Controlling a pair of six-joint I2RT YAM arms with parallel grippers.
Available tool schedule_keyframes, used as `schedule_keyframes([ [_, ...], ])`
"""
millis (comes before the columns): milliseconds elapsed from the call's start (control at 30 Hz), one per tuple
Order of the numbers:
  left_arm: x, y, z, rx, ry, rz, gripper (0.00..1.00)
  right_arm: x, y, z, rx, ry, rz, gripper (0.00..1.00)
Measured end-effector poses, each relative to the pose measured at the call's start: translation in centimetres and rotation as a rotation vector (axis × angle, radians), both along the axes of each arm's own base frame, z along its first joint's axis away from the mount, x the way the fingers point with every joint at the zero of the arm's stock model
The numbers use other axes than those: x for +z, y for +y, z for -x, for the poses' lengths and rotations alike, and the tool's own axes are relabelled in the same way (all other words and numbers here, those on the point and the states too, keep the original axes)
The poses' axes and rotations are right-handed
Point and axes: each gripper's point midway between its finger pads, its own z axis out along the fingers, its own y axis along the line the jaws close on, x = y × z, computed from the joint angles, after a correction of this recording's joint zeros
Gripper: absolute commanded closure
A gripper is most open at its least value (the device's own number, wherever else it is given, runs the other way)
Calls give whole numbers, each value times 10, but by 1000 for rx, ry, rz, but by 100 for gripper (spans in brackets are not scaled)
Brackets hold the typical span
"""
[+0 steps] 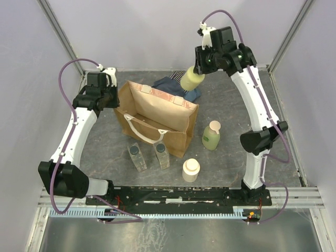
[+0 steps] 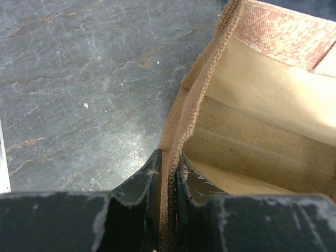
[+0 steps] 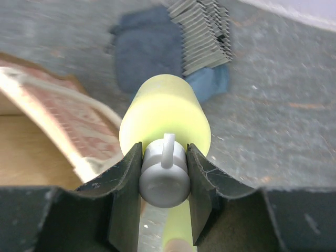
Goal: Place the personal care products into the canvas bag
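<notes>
Nearest the arm bases, a squat cream jar (image 1: 190, 169) stands upright on the table (image 1: 105, 157). To its left, a first clear bottle (image 1: 137, 156) and a second clear bottle (image 1: 162, 155), both with dark caps, stand side by side just in front of the canvas bag (image 1: 178, 139). To the right of the bag and apart from it, a yellow-green bottle (image 1: 211, 135) with a whitish top stands upright.

At mid-table, the bag stands with its mouth open, and one cream handle droops over its near wall. The left gripper (image 2: 169, 163) sits at the bag's left end. Its jaws are pressed together on the rim, with the fabric edge sandwiched between the fingers.

Behind the bag, a folded cloth (image 1: 170, 86), blue and striped, lies on the table, partly hidden by the far wall.

Above the bag's far right corner, the right gripper (image 3: 164, 152) pinches the whitish top of the held yellow-green bottle (image 3: 164, 113). The bottle's body points away from the jaws, over the cloth and beside the bag's far rim.
</notes>
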Motion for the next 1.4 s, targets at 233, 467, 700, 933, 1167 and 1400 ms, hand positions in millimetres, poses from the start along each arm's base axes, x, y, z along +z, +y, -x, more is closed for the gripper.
schedule_keyframes([
  [233, 0, -3, -4, -19, -13, 8, 80, 64, 58, 49, 265, -110, -200, 99],
  [467, 1, -6, -7, -31, -28, 13, 81, 80, 111, 114, 516, -104, -302, 99],
  [700, 2, -7, -8, -47, -33, 12, 80, 53, 133, 142, 594, -35, -237, 99],
  [933, 2, -7, -8, -50, -33, 12, 80, -30, 131, 137, 542, 121, -30, 100],
  [1167, 2, -8, -8, -51, -33, 13, 80, -97, 119, 140, 507, 219, 161, 99],
  [1400, 2, -8, -8, -55, -33, 16, 80, -136, 110, 149, 497, 257, 276, 99],
])
